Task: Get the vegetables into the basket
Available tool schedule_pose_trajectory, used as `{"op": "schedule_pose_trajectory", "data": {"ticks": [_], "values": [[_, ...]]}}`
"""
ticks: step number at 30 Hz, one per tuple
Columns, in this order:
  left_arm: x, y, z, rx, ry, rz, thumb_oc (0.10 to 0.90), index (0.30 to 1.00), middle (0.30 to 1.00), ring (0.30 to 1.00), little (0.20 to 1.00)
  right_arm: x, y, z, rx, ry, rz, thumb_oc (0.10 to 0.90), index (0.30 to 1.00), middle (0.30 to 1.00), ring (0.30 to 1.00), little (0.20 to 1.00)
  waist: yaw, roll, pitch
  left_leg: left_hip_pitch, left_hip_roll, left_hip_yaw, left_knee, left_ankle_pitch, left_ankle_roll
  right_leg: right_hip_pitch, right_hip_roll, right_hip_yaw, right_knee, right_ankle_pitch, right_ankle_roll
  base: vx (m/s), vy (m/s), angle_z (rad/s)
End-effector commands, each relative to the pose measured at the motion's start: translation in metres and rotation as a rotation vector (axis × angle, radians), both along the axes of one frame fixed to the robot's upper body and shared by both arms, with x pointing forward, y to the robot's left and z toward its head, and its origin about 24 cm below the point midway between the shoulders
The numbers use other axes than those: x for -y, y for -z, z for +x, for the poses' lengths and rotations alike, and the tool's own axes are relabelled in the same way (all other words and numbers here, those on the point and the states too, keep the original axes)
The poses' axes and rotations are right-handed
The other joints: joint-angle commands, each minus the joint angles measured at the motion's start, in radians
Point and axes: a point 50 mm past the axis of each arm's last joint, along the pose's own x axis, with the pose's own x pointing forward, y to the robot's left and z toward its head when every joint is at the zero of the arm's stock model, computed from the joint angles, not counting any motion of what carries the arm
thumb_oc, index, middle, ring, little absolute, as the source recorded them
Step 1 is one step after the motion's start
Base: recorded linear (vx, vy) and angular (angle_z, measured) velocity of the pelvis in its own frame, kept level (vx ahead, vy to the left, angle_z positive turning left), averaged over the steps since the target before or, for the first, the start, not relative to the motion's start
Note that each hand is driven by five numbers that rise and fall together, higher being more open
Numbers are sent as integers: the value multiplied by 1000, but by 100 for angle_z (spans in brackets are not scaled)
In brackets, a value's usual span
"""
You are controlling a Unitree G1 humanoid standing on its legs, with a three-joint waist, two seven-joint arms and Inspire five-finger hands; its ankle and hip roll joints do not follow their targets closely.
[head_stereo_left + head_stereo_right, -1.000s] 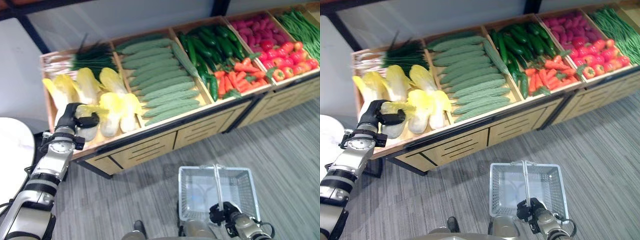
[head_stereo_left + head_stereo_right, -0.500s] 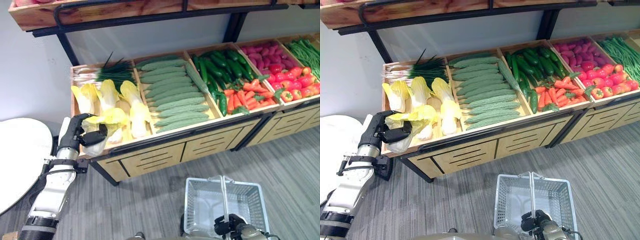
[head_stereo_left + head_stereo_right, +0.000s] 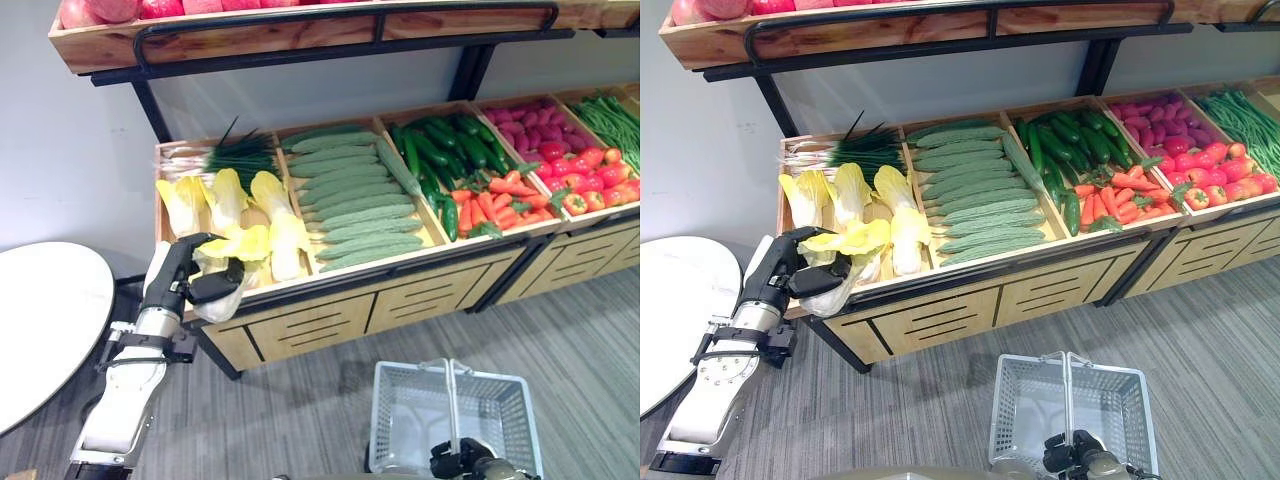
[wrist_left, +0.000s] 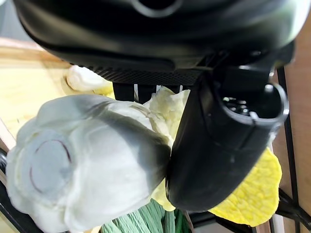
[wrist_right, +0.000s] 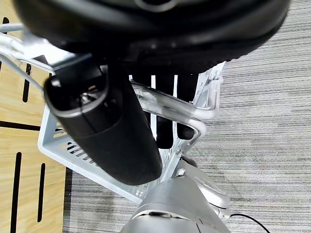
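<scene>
Grey striped carpet floor (image 3: 300, 400), pale grey wall (image 3: 70, 150), wooden produce stand (image 3: 940, 310) with black metal frame, upper wooden shelf (image 3: 300, 30), white round table (image 3: 40, 320) beside stand.

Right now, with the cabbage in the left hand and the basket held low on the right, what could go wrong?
The left hand grips the cabbage near its white base while loose yellow leaves hang free; these could tear or snag on the crate edge. The basket hangs from the right hand by thin handles, well to the right of the cabbage, so it could tip or swing when the cabbage drops in.
</scene>
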Motion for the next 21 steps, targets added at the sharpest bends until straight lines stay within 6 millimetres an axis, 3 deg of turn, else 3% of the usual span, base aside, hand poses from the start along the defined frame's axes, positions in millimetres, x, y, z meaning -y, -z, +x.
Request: {"op": "schedule_pose_trajectory", "data": {"ticks": [1,8,9,10,11,13,16,21], "values": [[19,-79,20,369,124,62,400,300,300,300,300,3,-3,9,15,-31,-25,400,300,300,300,300,-22,-37,-1,-38,11,-59,8,-30,-16,23,-110,49,42,-58,141,-22,51,-2],[30,-83,29,379,170,50,400,300,300,300,300,1,-4,12,47,-9,-19,400,300,300,300,300,-60,-41,21,-35,-4,9,9,-44,1,-40,-114,112,53,-22,166,-20,55,-35],[33,-82,31,374,180,44,400,300,300,300,300,-2,-4,16,64,-18,-14,400,300,300,300,300,-70,-35,34,-32,3,48,7,-41,1,-73,-114,100,81,-6,174,-139,-23,-64],[31,-86,32,386,173,47,400,300,300,300,300,-5,-6,24,83,-42,-21,400,300,300,300,300,-31,-12,49,-31,46,120,8,-31,-13,-92,-158,-106,160,-28,161,-130,-45,-62],[31,-86,32,386,173,47,400,300,300,300,300,-5,-6,24,83,-42,-21,400,300,300,300,300,-34,-11,50,-32,47,117,8,-31,-13,-91,-158,-110,162,-31,161,-138,-56,-158],[26,-87,29,385,156,64,400,300,300,300,300,-10,-8,34,102,-78,-20,400,300,300,300,300,-16,-14,41,-26,64,190,18,-24,-24,-70,-195,-272,176,-39,146,-16,-78,-171],[29,-81,30,364,169,49,400,300,300,300,300,-7,-8,34,99,-83,-30,400,300,300,300,300,-31,-17,30,-11,68,193,24,-22,-34,-56,-167,-233,136,-46,132,86,-117,-45],[38,-73,32,332,202,-6,400,300,300,300,300,8,-10,26,81,-42,-58,400,300,300,300,300,-58,12,7,10,117,182,52,-9,-72,4,-107,-231,105,-93,102,135,-181,-11]]}}
